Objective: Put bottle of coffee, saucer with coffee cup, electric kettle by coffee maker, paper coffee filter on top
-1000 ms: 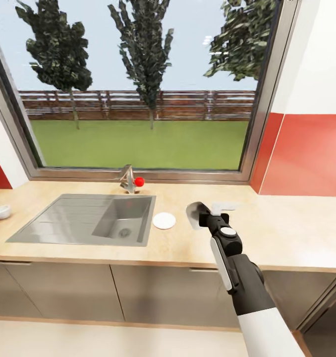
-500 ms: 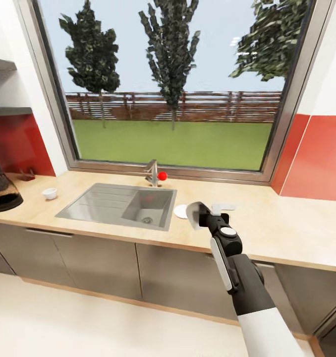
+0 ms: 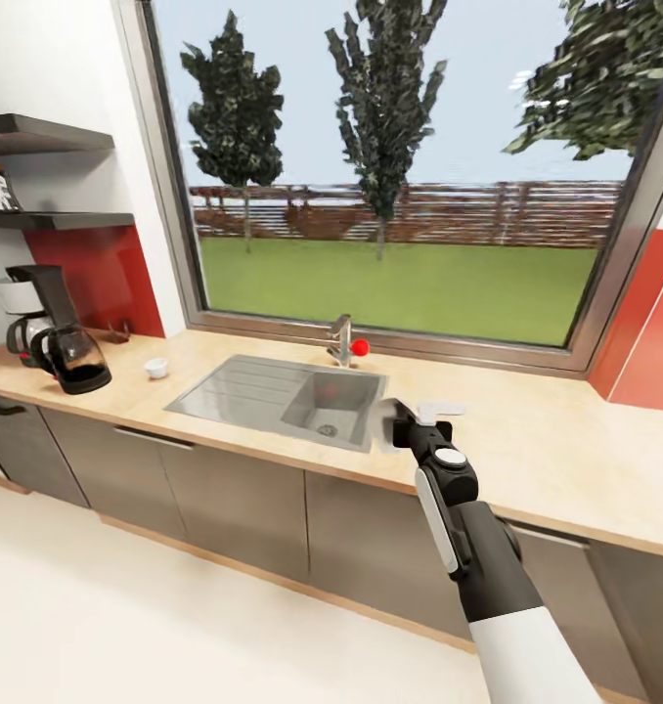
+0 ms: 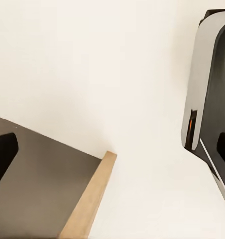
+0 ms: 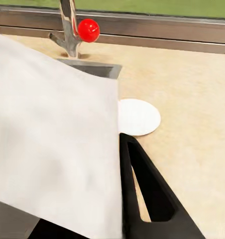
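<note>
So, filter: my right gripper [image 3: 402,430] is clamped on the paper coffee filter [image 5: 53,144]
feel: light, floppy, I'd pinch its edge
target: coffee maker [image 3: 48,328], well left of the sink [image 3: 283,399]

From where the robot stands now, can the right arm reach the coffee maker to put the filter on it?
Probably not. The coffee maker stands far along the counter beyond the sink, while the right gripper holds the paper filter near the sink's other side.

White paper coffee filter [image 3: 382,426] — held above the counter edge — black coffee maker [image 3: 53,328] far left, white cup [image 3: 156,368] nearby.
</note>
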### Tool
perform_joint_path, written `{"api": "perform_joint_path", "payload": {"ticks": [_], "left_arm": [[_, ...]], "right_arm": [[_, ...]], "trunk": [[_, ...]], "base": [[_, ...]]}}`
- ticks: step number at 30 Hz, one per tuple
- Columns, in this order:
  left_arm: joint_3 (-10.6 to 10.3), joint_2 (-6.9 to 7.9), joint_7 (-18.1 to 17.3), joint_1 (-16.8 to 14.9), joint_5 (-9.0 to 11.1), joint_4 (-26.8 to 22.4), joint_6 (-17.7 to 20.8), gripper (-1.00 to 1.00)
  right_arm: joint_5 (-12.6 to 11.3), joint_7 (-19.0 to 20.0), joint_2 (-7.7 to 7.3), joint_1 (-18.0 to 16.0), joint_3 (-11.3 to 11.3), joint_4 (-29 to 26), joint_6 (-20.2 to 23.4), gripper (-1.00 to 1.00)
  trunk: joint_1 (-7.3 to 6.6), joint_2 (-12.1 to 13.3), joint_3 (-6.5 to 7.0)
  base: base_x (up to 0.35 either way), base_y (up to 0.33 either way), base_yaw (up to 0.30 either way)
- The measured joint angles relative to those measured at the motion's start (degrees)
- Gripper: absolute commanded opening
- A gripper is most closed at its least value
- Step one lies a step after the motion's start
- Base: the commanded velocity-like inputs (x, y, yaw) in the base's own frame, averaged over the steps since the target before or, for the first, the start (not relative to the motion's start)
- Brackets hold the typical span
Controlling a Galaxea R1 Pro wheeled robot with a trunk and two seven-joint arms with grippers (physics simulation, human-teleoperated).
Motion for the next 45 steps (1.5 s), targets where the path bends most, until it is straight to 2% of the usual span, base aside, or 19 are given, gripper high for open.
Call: {"api": "perform_joint_path", "payload": {"ticks": [9,29,41,42,45], "left_arm": [[0.0,-0.01,0.0,0.0,-0.1,0.0,0.0,1.0],[0.1,0.04,0.0,0.0,0.1,0.0,0.0,1.0],[0.1,0.04,0.0,0.0,0.2,0.0,0.0,1.0],[0.1,0.04,0.0,0.0,0.2,0.0,0.0,1.0],[0.1,0.04,0.0,0.0,0.2,0.0,0.0,1.0]], "right_arm": [[0.0,0.0,0.0,0.0,0.0,0.1,0.0,-1.0],[0.0,0.0,0.0,0.0,0.1,0.2,0.0,-1.0],[0.0,0.1,0.1,0.0,0.3,1.5,0.0,-1.0],[0.0,0.1,0.14,0.0,0.7,2.3,0.0,-1.0],[0.0,0.0,0.19,0.0,4.0,5.4,0.0,-1.0]], "trunk": [[0.02,0.0,0.23],[0.03,0.0,0.53],[0.0,0.0,0.52],[0.0,0.0,0.52],[0.0,0.0,0.52]], "base": [[-0.063,0.0,0.266],[-0.314,0.0,0.271],[-0.038,0.0,0.277],[-0.001,0.0,0.277],[-0.001,0.0,0.277]]}}
